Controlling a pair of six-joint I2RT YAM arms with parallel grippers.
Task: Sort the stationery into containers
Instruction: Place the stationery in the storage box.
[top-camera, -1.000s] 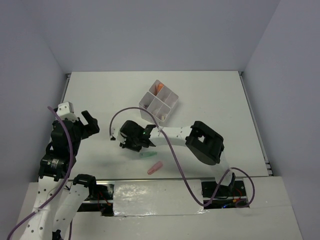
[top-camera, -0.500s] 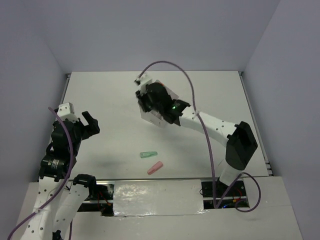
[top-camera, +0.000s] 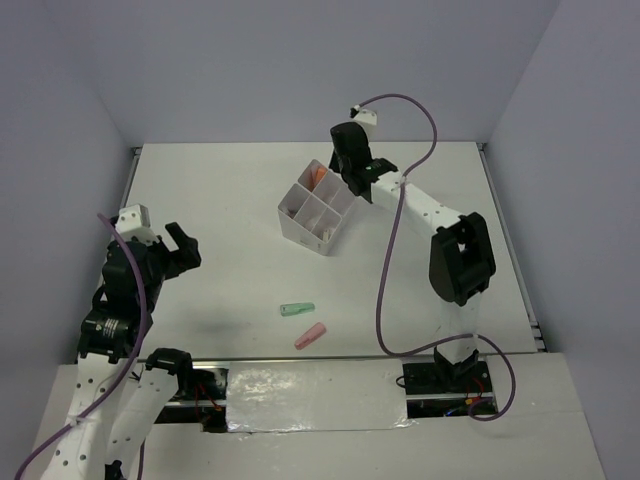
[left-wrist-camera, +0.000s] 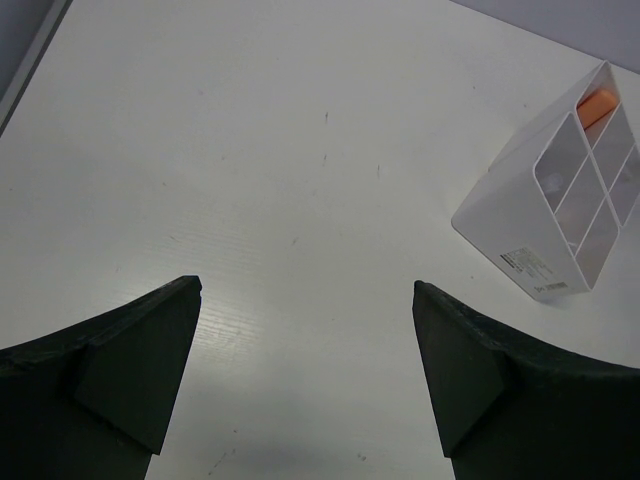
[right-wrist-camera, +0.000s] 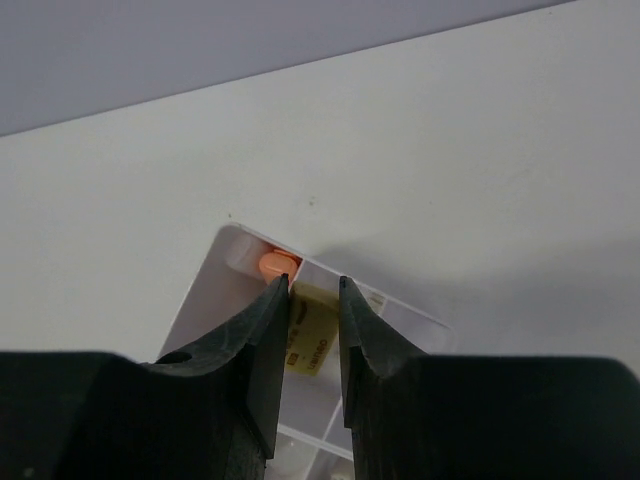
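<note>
The right arm reaches long toward the far edge of the table, its right gripper pointing down over the far corner of the box. Its jaws are clamped on one small pale eraser with printed lettering, held just above the box rim beside an orange marker. The left arm sits folded by the near left corner, and the left gripper hangs above bare table with its jaws spread wide and nothing between them.

There is one white box with six compartments, standing toward the far middle of the table. The orange marker stands in its farthest compartment. What else lies inside cannot be told. Two markers lie loose near the near edge, just beside each other: one green marker and one pink marker.

The table is plain white and matt, enclosed by pale lilac-grey walls on three sides.
</note>
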